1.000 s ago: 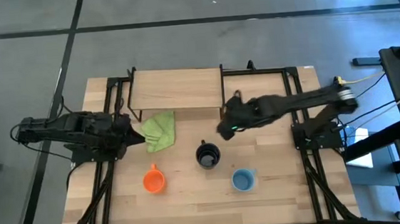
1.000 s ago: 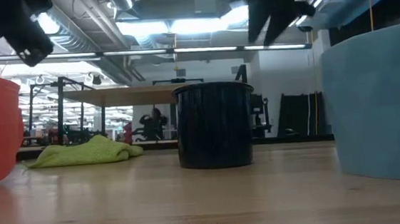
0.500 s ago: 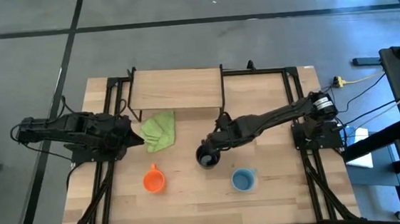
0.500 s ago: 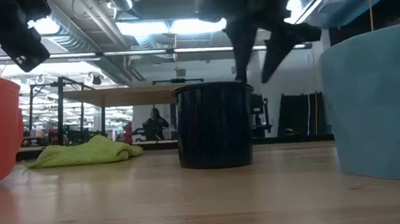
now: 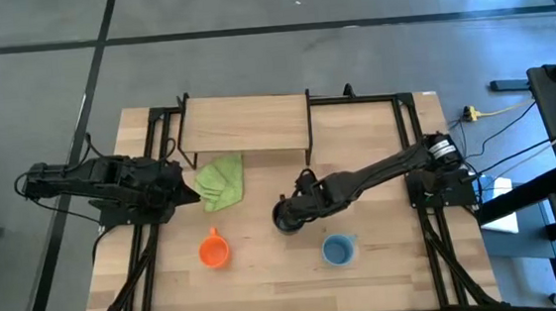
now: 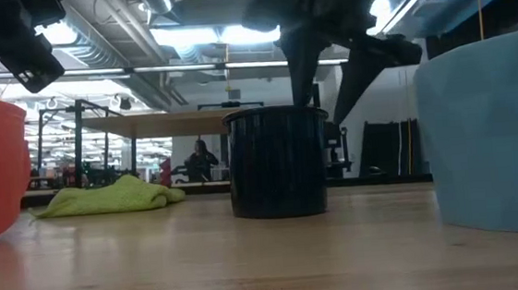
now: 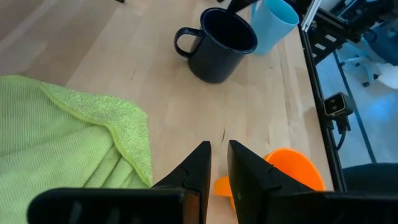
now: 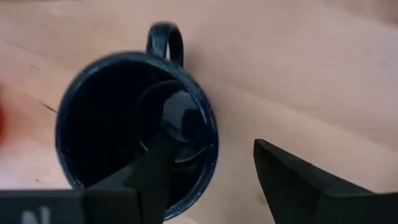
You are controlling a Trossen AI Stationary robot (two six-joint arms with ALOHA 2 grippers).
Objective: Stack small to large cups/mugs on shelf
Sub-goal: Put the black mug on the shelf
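The black mug stands upright on the tabletop, its handle toward the far edge. My right gripper is open and low over it, pointing down. One finger is inside the mug and the other finger is outside its wall on the table's right side. The orange mug and the light blue mug stand nearer the front edge. The shelf stands at the back. My left gripper is shut and empty beside the green cloth. My right gripper straddles the black mug's rim on the table's right side, about a quarter turn from the handle, from above, one finger inside and one outside. A gap shows beside the outer finger. I cannot tell whether the inner finger touches the wall.
The green cloth lies bunched on the tabletop in front of the shelf's left half. Black frame rails run along both sides of the table. Bare wood lies between the mugs and the front edge.
My right gripper has moved from the far right of the black mug toward the table's near left and down. Its open fingers now straddle the mug's rim. The mug has stayed in place.
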